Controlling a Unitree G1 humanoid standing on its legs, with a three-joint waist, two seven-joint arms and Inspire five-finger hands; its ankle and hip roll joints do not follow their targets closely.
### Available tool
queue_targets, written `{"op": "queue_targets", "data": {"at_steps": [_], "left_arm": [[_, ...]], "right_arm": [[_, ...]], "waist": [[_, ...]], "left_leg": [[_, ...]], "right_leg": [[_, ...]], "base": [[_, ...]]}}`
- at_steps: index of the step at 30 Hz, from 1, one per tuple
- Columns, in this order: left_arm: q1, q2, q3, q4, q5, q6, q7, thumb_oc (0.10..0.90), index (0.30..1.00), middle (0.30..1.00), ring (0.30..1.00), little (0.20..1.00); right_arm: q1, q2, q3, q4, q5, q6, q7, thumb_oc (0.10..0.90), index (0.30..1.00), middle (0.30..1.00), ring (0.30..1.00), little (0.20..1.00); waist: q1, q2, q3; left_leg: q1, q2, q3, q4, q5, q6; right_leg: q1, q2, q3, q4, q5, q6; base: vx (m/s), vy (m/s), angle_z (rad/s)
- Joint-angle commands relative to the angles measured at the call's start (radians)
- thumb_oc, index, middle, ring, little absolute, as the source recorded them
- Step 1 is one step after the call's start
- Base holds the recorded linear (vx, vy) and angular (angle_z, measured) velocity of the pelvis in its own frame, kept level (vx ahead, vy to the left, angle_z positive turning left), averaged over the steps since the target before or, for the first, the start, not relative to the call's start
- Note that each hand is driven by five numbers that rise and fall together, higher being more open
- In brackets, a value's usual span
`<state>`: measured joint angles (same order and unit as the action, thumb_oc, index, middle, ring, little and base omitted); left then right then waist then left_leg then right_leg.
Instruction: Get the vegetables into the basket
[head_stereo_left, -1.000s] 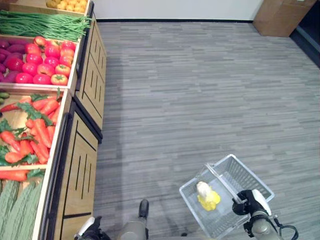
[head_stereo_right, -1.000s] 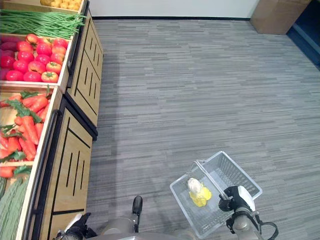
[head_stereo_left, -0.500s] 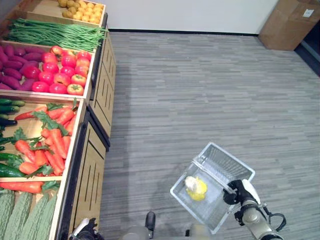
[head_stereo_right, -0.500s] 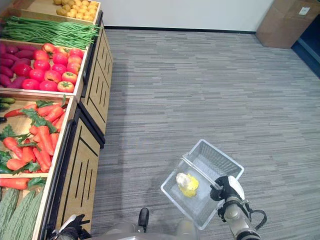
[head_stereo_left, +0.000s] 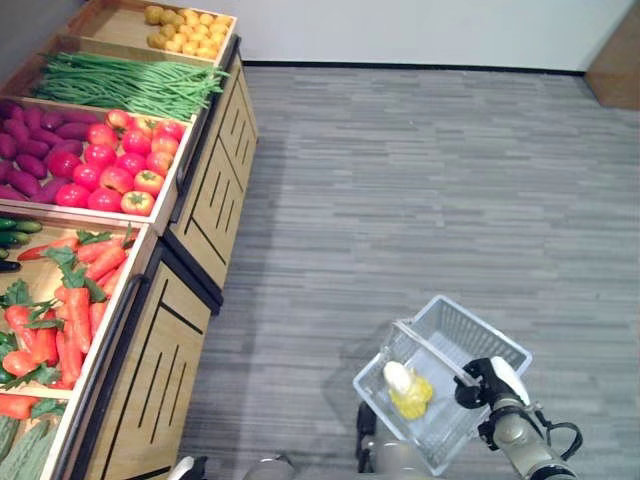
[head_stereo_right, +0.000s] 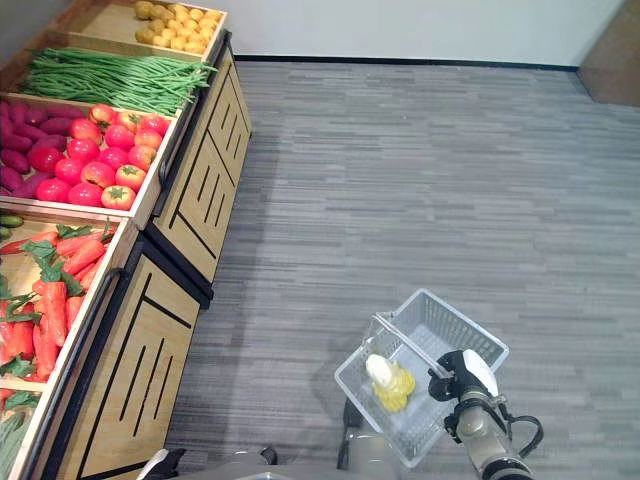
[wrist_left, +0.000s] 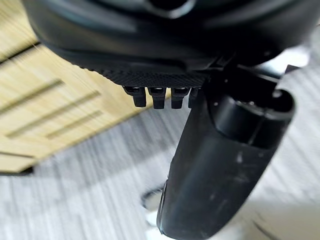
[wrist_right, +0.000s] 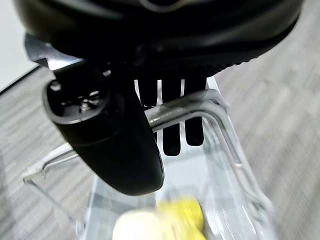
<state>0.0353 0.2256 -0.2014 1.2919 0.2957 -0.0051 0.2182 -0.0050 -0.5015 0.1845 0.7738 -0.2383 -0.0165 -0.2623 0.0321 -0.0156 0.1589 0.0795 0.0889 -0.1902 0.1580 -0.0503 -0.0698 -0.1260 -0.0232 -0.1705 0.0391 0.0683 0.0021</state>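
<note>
Basket (head_stereo_left: 470, 345) carried along; right hand (head_stereo_left: 478, 385) stays curled round handle (wrist_right: 185, 107).

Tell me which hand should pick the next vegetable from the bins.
Left. The right hand is shut on the basket handle, while the left hand holds nothing and hangs beside the wooden stand, on the carrots' side.
</note>
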Motion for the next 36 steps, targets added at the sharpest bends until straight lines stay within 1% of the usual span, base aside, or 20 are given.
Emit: {"op": "queue_targets", "data": {"at_steps": [1,4,6,7,8,9,10,12,13,14,16,17,19,23,24,25,28,31,32,36], "left_arm": [[-0.017,0.091,-0.011,-0.014,0.019,0.021,0.045,0.9,1.0,1.0,1.0,1.0],[-0.007,0.092,0.002,-0.015,0.015,0.028,0.052,0.9,1.0,1.0,1.0,1.0],[-0.014,0.094,0.007,-0.009,0.017,0.033,0.056,0.9,1.0,1.0,1.0,1.0],[-0.014,0.094,0.007,-0.009,0.017,0.033,0.056,0.9,1.0,1.0,1.0,1.0],[-0.021,0.091,0.009,-0.01,0.015,0.036,0.062,0.9,1.0,1.0,1.0,1.0],[-0.024,0.091,0.008,-0.016,0.01,0.038,0.061,0.9,1.0,1.0,1.0,1.0],[-0.03,0.089,0.002,-0.02,0.009,0.037,0.063,0.9,1.0,1.0,1.0,1.0],[-0.049,0.088,-0.015,-0.02,0.019,0.039,0.059,0.9,1.0,1.0,1.0,1.0],[-0.054,0.086,-0.018,-0.019,0.024,0.042,0.058,0.9,1.0,1.0,1.0,1.0],[-0.056,0.086,-0.018,-0.018,0.03,0.044,0.059,0.9,1.0,1.0,1.0,1.0],[-0.057,0.084,-0.027,-0.016,0.051,0.045,0.053,0.9,1.0,1.0,1.0,1.0],[-0.038,0.088,-0.03,-0.023,0.061,0.046,0.047,0.9,1.0,1.0,1.0,1.0],[-0.035,0.087,-0.028,-0.022,0.063,0.046,0.048,0.9,1.0,1.0,1.0,1.0],[-0.033,0.093,-0.028,-0.002,0.081,0.049,0.037,0.9,1.0,1.0,1.0,1.0],[-0.033,0.093,-0.028,-0.002,0.081,0.049,0.037,0.9,1.0,1.0,1.0,1.0],[-0.033,0.099,-0.026,-0.008,0.084,0.05,0.034,0.9,1.0,1.0,1.0,1.0],[-0.041,0.107,-0.01,-0.013,0.061,0.054,0.043,0.9,1.0,1.0,1.0,1.0],[-0.04,0.111,-0.008,-0.002,0.067,0.057,0.042,0.9,1.0,1.0,1.0,1.0],[-0.037,0.113,-0.006,0.002,0.07,0.055,0.042,0.9,1.0,1.0,1.0,1.0],[-0.027,0.113,-0.003,-0.001,0.071,0.056,0.04,0.9,1.0,1.0,1.0,1.0]], "right_arm": [[-0.024,-0.088,-0.039,-0.096,-0.005,-0.059,-0.067,0.4,0.3,0.3,0.3,0.3],[-0.01,-0.098,-0.043,-0.105,-0.009,-0.057,-0.062,0.4,0.3,0.3,0.3,0.3],[-0.001,-0.102,-0.042,-0.115,-0.012,-0.06,-0.064,0.4,0.3,0.3,0.3,0.3],[-0.001,-0.102,-0.042,-0.116,-0.012,-0.06,-0.063,0.4,0.3,0.3,0.3,0.3],[0.005,-0.106,-0.046,-0.115,-0.011,-0.063,-0.07,0.4,0.3,0.3,0.3,0.3],[0.007,-0.106,-0.051,-0.116,-0.008,-0.057,-0.074,0.4,0.3,0.3,0.3,0.3],[0.008,-0.107,-0.055,-0.116,-0.005,-0.056,-0.078,0.4,0.3,0.3,0.3,0.3],[0.02,-0.113,-0.075,-0.119,0.001,-0.054,-0.088,0.4,0.3,0.3,0.3,0.3],[0.025,-0.112,-0.08,-0.126,0.001,-0.052,-0.091,0.4,0.3,0.3,0.3,0.3],[0.037,-0.113,-0.088,-0.135,-0.002,-0.051,-0.095,0.4,0.3,0.3,0.3,0.3],[0.035,-0.109,-0.088,-0.133,-0.006,-0.048,-0.104,0.4,0.3,0.3,0.3,0.3],[0.017,-0.1,-0.071,-0.134,-0.023,-0.041,-0.094,0.4,0.3,0.3,0.3,0.3],[0.022,-0.088,-0.071,-0.128,-0.027,-0.042,-0.095,0.4,0.3,0.3,0.3,0.3],[0.034,-0.052,-0.079,-0.112,-0.027,-0.029,-0.08,0.4,0.3,0.3,0.3,0.3],[0.034,-0.051,-0.079,-0.112,-0.027,-0.029,-0.08,0.4,0.3,0.3,0.3,0.3],[0.039,-0.043,-0.077,-0.123,-0.035,-0.023,-0.073,0.4,0.3,0.3,0.3,0.3],[0.017,-0.023,-0.064,-0.088,-0.035,-0.015,-0.077,0.4,0.3,0.3,0.3,0.3],[0.009,-0.014,-0.057,-0.079,-0.036,-0.013,-0.076,0.4,0.3,0.3,0.3,0.3],[0.002,-0.008,-0.052,-0.069,-0.032,-0.011,-0.077,0.4,0.3,0.3,0.3,0.3],[0.004,-0.006,-0.05,-0.071,-0.041,-0.006,-0.07,0.4,0.3,0.3,0.3,0.3]], "waist": [[-0.007,-0.012,-0.029],[-0.003,0.001,-0.032],[-0.003,0.003,-0.026],[-0.004,0.004,-0.026],[-0.003,-0.001,-0.01],[-0.002,-0.004,0.003],[-0.001,-0.007,0.013],[-0.002,-0.012,0.025],[-0.002,-0.012,0.025],[-0.002,-0.007,0.021],[0.009,0.008,0.015],[0.023,0.01,0.004],[0.023,0.005,-0.001],[0.03,-0.03,-0.027],[0.031,-0.03,-0.027],[0.034,-0.043,-0.033],[0.046,-0.063,-0.04],[0.05,-0.075,-0.044],[0.055,-0.083,-0.049],[0.058,-0.093,-0.055]], "left_leg": [[0.01,0.035,0.001,-0.095,0.043,-0.01],[0.0,0.046,-0.008,-0.077,0.086,-0.017],[-0.032,0.042,-0.003,-0.028,0.131,-0.025],[-0.034,0.042,-0.005,-0.024,0.13,-0.025],[-0.077,0.021,0.014,0.067,0.163,-0.032],[-0.112,0.02,0.039,0.09,0.176,-0.03],[-0.146,0.02,0.067,0.083,0.174,-0.027],[-0.218,0.029,0.163,-0.005,0.123,-0.019],[-0.239,0.035,0.187,-0.032,0.122,-0.021],[-0.266,0.05,0.214,-0.071,0.148,-0.024],[-0.32,0.069,0.253,-0.169,0.23,-0.036],[-0.294,0.064,0.222,-0.167,0.227,-0.029],[-0.284,0.06,0.24,-0.162,0.22,-0.025],[-0.279,0.018,0.262,-0.114,0.167,0.009],[-0.279,0.018,0.262,-0.114,0.167,0.009],[-0.281,0.006,0.272,-0.096,0.147,0.018],[-0.289,-0.019,0.279,-0.067,0.109,0.039],[-0.281,-0.038,0.283,-0.069,0.095,0.049],[-0.269,-0.053,0.283,-0.084,0.089,0.059],[-0.248,-0.077,0.281,-0.103,0.074,0.074]], "right_leg": [[-0.086,-0.058,0.054,0.131,-0.044,0.111],[-0.085,-0.04,0.061,0.143,-0.066,0.094],[-0.065,-0.037,0.059,0.127,-0.075,0.08],[-0.064,-0.037,0.057,0.125,-0.074,0.08],[-0.031,-0.041,0.048,0.11,-0.088,0.065],[-0.011,-0.048,0.037,0.104,-0.095,0.059],[0.004,-0.057,0.029,0.098,-0.097,0.059],[0.046,-0.08,0.001,0.077,-0.112,0.071],[0.055,-0.083,-0.009,0.071,-0.112,0.075],[0.067,-0.085,-0.015,0.066,-0.118,0.08],[0.098,-0.076,-0.013,0.064,-0.136,0.087],[0.124,-0.071,0.028,0.074,-0.157,0.098],[0.134,-0.081,0.032,0.08,-0.161,0.104],[0.159,-0.132,0.056,0.08,-0.145,0.133],[0.159,-0.132,0.057,0.08,-0.145,0.134],[0.16,-0.148,0.069,0.072,-0.133,0.144],[0.151,-0.175,0.073,0.062,-0.095,0.165],[0.149,-0.189,0.076,0.055,-0.05,0.179],[0.143,-0.199,0.083,0.051,-0.008,0.19],[0.138,-0.215,0.086,0.061,0.044,0.206]], "base": [[0.18,-0.215,0.44],[0.15,-0.153,0.17],[0.06,-0.065,-0.06],[0.07,-0.081,0.05],[0.06,-0.074,0.15],[0.08,-0.093,0.29],[0.04,-0.053,0.31],[0.09,-0.018,0.33],[0.14,0.036,0.91],[0.16,0.075,0.82],[0.29,0.19,0.37],[0.3,0.217,-0.03],[0.21,0.187,-0.51],[0.19,0.184,-0.47],[0.12,0.167,-0.13],[0.1,0.158,-0.14],[0.11,0.178,-0.07],[0.11,0.146,0.08],[0.12,0.15,0.02],[0.08,0.122,0.0]]}}
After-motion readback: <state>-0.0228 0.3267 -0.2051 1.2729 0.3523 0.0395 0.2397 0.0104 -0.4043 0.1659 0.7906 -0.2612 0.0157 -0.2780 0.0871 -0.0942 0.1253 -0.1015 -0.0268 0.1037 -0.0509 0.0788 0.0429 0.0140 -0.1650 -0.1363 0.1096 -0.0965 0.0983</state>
